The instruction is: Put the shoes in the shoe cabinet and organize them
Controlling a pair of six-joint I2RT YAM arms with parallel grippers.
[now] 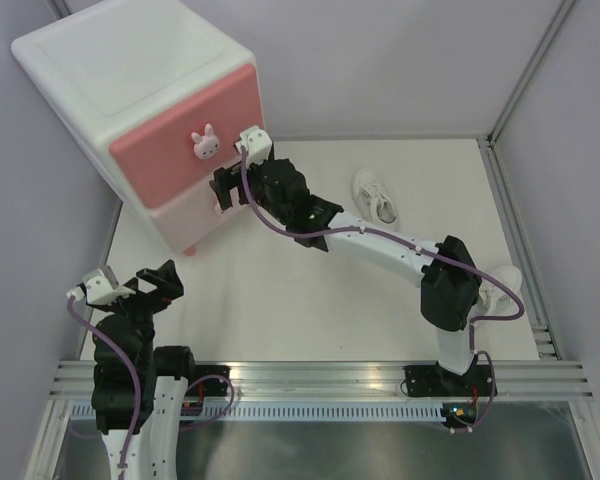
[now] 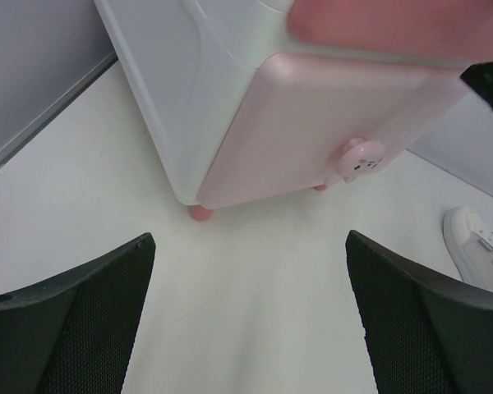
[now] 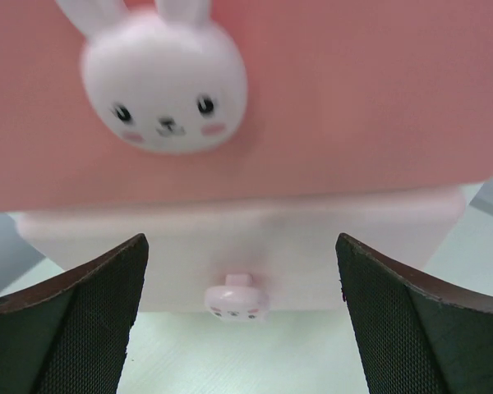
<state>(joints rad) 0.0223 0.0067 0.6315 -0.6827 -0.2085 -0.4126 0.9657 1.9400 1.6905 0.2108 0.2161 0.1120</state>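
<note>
one shoe cabinet (image 1: pixel 110 80) with two pink drawer fronts fills the far left corner of the table (image 1: pixel 280 300). two white shoes: one sneaker (image 1: pixel 375 197) on open tabletop, another sneaker (image 1: pixel 507 278) at the right rim behind the arm. right gripper (image 3: pixel 242 304) spread wide, empty, facing the lower bunny knob. left gripper (image 2: pixel 251 320) spread, empty.

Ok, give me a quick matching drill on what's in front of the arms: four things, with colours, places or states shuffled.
Things:
1. upper drawer front
2. lower drawer front
3. fully visible sneaker
4. left gripper

Descriptions:
A. pale pink
B. open, holding nothing, above the table
C. darker pink
D. lying on the table, right of the cabinet

Pairs: 1-C, 2-A, 3-D, 4-B
</note>
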